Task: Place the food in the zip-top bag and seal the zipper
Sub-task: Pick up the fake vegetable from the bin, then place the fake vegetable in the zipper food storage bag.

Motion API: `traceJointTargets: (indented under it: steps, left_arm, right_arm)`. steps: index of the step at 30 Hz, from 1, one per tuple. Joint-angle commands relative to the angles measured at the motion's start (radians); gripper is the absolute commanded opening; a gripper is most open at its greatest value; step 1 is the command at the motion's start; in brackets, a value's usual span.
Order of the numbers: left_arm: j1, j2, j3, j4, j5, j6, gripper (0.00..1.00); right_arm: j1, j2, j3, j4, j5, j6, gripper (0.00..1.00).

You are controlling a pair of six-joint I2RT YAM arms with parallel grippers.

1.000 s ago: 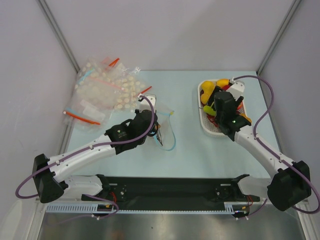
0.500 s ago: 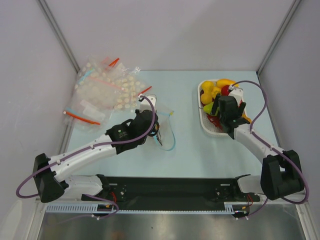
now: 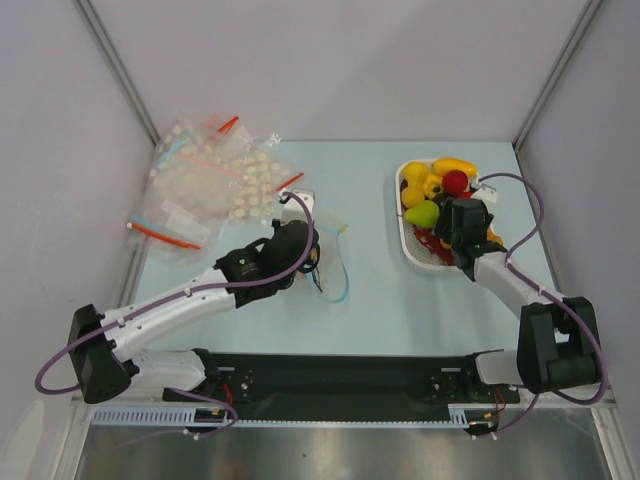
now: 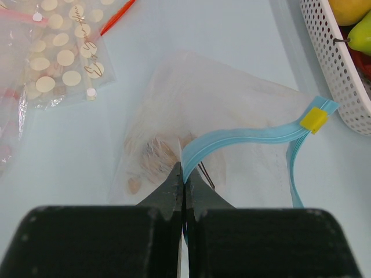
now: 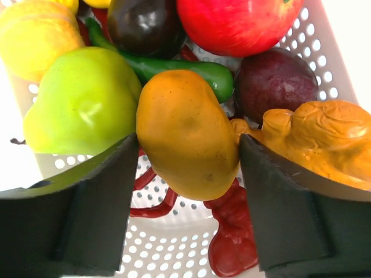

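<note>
While the left gripper (image 4: 182, 180) is clenched on the light blue zipper (image 4: 243, 138), apparently lifting the zip-top bag (image 4: 232, 95) open on the desk (image 4: 232, 29) for loading, the right gripper (image 5: 187, 145) straddles an orange toy fruit (image 5: 182, 121) in the white tray (image 5: 324, 40); whether it has clamped, I cannot tell.

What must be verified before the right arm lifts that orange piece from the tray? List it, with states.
1. Left fingers shut on the zipper: ok.
2. Zip-top bag mouth parted: ok.
3. Right fingers either side of the orange piece: ok.
4. Firm grip on it: cannot tell.
5. Neighbours clear of it: not ok; the green pear and the knobbly orange piece crowd it in the tray.
</note>
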Motion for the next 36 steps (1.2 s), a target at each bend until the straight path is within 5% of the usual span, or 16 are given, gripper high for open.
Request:
traceJointTargets:
  steps: [1, 12, 18, 28, 36]
  left_arm:
    - [0.000, -0.004, 0.009, 0.011, -0.021, -0.002, 0.00]
    - [0.000, 0.009, 0.015, 0.011, -0.002, 0.004, 0.00]
    - [0.000, -0.001, 0.007, 0.041, 0.058, 0.033, 0.00]
    - [-0.002, -0.024, 0.020, 0.032, 0.169, 0.030, 0.00]
    - [0.000, -0.044, 0.012, 0.035, 0.169, 0.028, 0.00]
  right_arm:
    - [-0.013, -0.021, 0.013, 0.025, -0.040, 0.033, 0.59]
    - [-0.013, -0.348, -0.059, -0.008, -0.105, 0.076, 0.39]
    - [-0.001, -0.439, -0.075, 0.050, -0.351, 0.082, 0.38]
    - [0.404, -0.535, -0.121, 0.339, -0.604, -0.175, 0.39]
    - [0.557, -0.489, -0.114, 0.383, -0.768, -0.298, 0.38]
